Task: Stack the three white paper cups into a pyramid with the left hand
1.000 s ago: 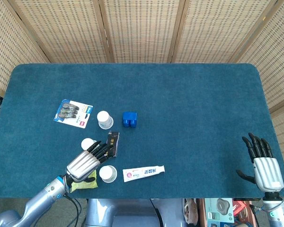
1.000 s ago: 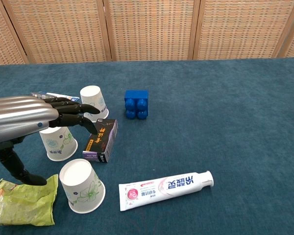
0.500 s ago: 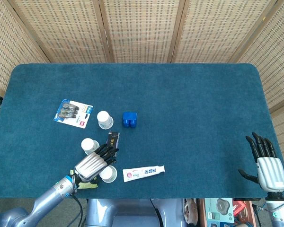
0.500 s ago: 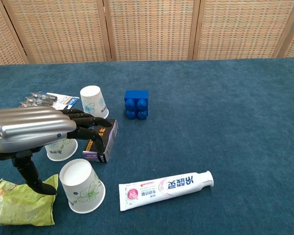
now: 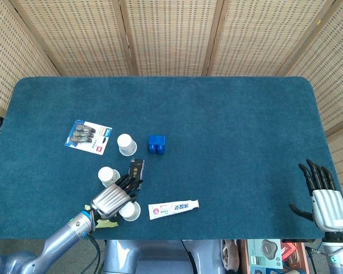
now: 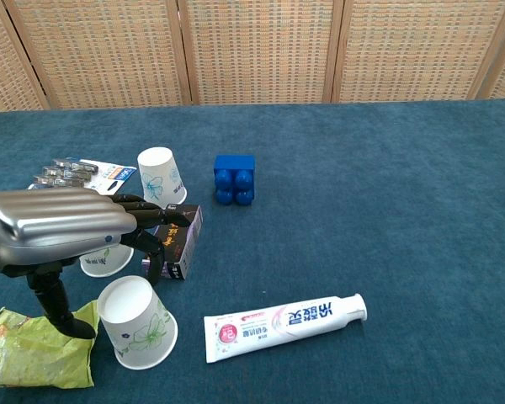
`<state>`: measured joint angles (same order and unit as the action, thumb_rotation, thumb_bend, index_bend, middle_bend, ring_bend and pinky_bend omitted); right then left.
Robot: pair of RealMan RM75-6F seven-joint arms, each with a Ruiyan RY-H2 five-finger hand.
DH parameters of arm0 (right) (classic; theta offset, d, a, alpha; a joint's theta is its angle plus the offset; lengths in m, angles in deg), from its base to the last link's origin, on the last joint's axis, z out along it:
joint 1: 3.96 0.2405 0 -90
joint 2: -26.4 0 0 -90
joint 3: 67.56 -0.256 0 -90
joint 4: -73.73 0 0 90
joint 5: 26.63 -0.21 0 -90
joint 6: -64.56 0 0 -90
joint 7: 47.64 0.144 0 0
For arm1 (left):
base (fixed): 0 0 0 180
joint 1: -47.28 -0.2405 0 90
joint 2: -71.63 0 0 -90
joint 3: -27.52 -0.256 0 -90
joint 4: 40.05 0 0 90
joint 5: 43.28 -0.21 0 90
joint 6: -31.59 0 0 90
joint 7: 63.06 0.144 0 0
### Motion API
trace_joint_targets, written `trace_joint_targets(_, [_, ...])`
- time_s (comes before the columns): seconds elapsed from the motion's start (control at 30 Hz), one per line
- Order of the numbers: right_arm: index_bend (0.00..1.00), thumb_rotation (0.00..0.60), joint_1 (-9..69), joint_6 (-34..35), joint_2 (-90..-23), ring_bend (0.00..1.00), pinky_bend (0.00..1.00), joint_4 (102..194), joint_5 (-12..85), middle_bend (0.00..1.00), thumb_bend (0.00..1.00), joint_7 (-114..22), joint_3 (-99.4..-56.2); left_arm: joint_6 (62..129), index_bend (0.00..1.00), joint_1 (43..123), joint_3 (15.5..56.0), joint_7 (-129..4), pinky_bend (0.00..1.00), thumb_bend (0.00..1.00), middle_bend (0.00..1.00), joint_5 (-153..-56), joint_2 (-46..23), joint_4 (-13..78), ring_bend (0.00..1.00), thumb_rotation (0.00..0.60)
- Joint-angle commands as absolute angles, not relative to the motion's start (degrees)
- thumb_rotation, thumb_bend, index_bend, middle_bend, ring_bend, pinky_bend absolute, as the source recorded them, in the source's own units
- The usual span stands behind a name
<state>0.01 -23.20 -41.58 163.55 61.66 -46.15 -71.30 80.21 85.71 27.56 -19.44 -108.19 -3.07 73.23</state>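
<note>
Hovering left hand [image 6: 63, 227], fingers curled down over nearest paper cup [image 6: 137, 322].

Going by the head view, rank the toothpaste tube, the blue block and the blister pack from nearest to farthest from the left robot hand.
Measured from the left robot hand:
1. Toothpaste tube, just to its right at the table's near edge.
2. Blue block, farther back and to the right.
3. Blister pack, back-left, only slightly farther than the block.
</note>
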Motion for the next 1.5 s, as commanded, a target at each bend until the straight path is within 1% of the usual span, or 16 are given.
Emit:
trace_joint_targets(0.03, [0.0,0.6,0.02,-23.2,-41.53,0.0,0.0,163.55,61.66,0.0,0.0,-46.05,-71.33,81.0,0.43,86.29,27.26,-19.09,0.0,0.15,0.0,-107.4,-3.85,72.93,0.0,0.6])
trace_joint_targets(0.3, [0.0,0.6,0.0,-23.15,-41.49,0.0,0.0,163.48,61.66,0.0,0.0,-45.91,-71.34,83.35,0.45,86.53,26.34,-19.9,0.0,0.16,0.0,-108.17,-4.52,72.64,0.0,0.6])
trace_joint_targets(0.5, [0.0,0.6,-0.04,-23.23,-41.52,0.0,0.0,163.57,61.66,0.0,0.0,-46.13,-71.37,85.82,0.45,86.26,26.89,-22.29,0.0,0.16,0.0,-110.62,-2.24,74.3,0.0,0.6])
trace_joint_targets(0.7, [0.0,0.6,-0.05,-23.19,-41.51,0.0,0.0,163.64,61.71,0.0,0.0,-46.24,-71.33,88.67,0.45,86.03,28.23,-23.8,0.0,0.16,0.0,-111.97,2.49,77.83,0.0,0.6])
trace_joint_targets(0.87, [0.0,0.6,-0.04,-23.1,-41.53,0.0,0.0,163.68,61.68,0.0,0.0,-46.39,-71.3,91.99,0.45,84.68,29.81,-27.75,0.0,0.16,0.0,-113.85,9.25,81.94,0.0,0.6])
trace_joint_targets(1.03, [0.0,0.6,-0.05,-23.08,-41.58,0.0,0.0,163.8,61.76,0.0,0.0,-46.67,-71.24,94.03,0.45,82.88,30.58,-32.89,0.0,0.16,0.0,-115.38,15.78,83.46,0.0,0.6])
trace_joint_targets(1.13, [0.0,0.6,-0.04,-22.98,-41.59,0.0,0.0,163.85,61.62,0.0,0.0,-46.81,-71.27,94.26,0.45,82.09,30.58,-34.81,0.0,0.16,0.0,-115.28,18.85,83.16,0.0,0.6])
trace_joint_targets(1.3, [0.0,0.6,-0.03,-22.89,-41.6,0.0,0.0,163.95,61.52,0.0,0.0,-47.01,-71.28,94.16,0.45,81.12,30.39,-37.02,0.0,0.16,0.0,-114.52,21.57,81.78,0.0,0.6])
trace_joint_targets(1.5, [0.0,0.6,-0.04,-22.88,-41.77,0.0,0.0,164.04,61.55,0.0,0.0,-47.51,-71.23,92.12,0.45,80.4,29.86,-39.83,0.0,0.16,0.0,-111.83,22.4,77.01,0.0,0.6])
